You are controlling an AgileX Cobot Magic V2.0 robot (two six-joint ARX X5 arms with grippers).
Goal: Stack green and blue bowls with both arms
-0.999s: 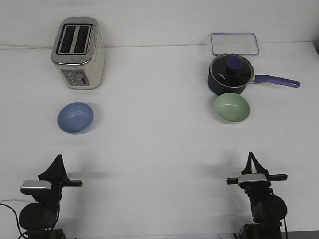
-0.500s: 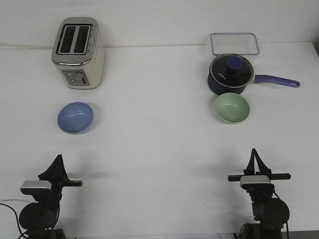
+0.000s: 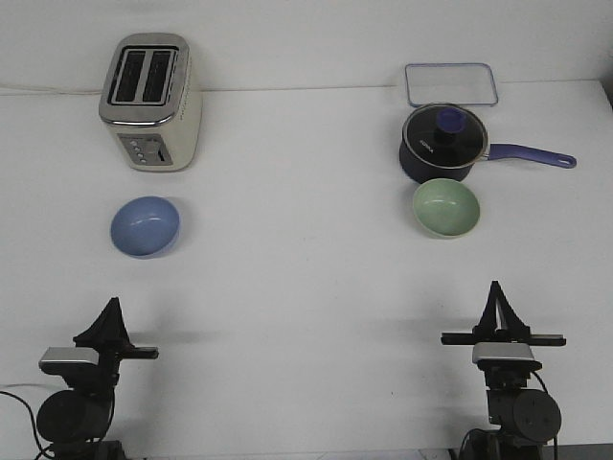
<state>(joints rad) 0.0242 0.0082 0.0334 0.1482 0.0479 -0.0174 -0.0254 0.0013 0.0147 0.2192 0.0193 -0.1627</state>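
The periwinkle blue bowl [image 3: 145, 226] sits upright on the white table at the left, in front of the toaster. The pale green bowl [image 3: 445, 207] sits upright at the right, just in front of the saucepan. My left gripper [image 3: 112, 309] is near the table's front edge, well in front of the blue bowl. My right gripper [image 3: 495, 294] is near the front edge, in front of and slightly right of the green bowl. Both look closed to a point and hold nothing.
A cream and silver toaster [image 3: 149, 102] stands at the back left. A dark navy saucepan [image 3: 443, 144] with a lid and purple handle stands at the back right, close behind the green bowl. A clear rectangular lid [image 3: 450, 84] lies behind it.
My right gripper has risen a little and turned to face straight ahead. The left arm and both bowls have not moved.
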